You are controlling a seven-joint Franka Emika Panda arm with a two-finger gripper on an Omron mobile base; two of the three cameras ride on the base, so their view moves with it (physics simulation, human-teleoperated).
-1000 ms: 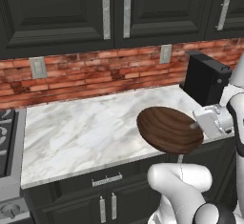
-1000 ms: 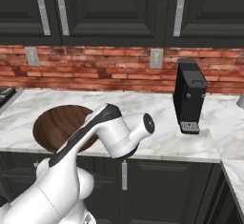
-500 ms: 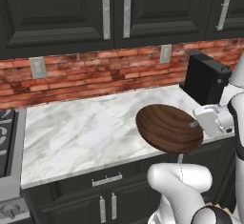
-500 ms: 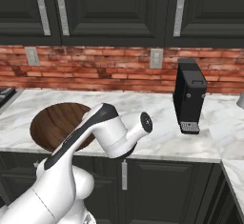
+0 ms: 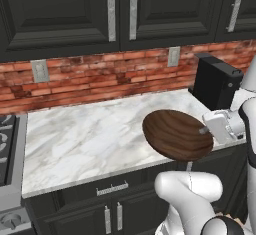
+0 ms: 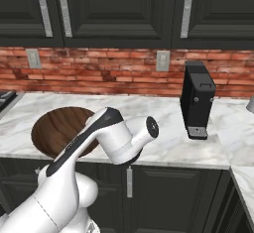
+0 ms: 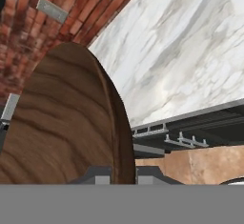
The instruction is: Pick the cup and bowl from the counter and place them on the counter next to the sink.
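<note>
Gripper (image 5: 204, 129) pinches the rim of the wooden bowl (image 5: 176, 134), its jaws clamped on the edge. That bowl hangs tilted in the air over the front edge of the marble counter (image 5: 90, 139), with a black coffee machine (image 6: 197, 99) standing off to its right.

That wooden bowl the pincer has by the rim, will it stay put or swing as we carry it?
The bowl looks rigid, so no flexing. Gripped at one rim by the pincer, wide and shallow, it may pivot or sag. Its smooth wood could slip.
</note>
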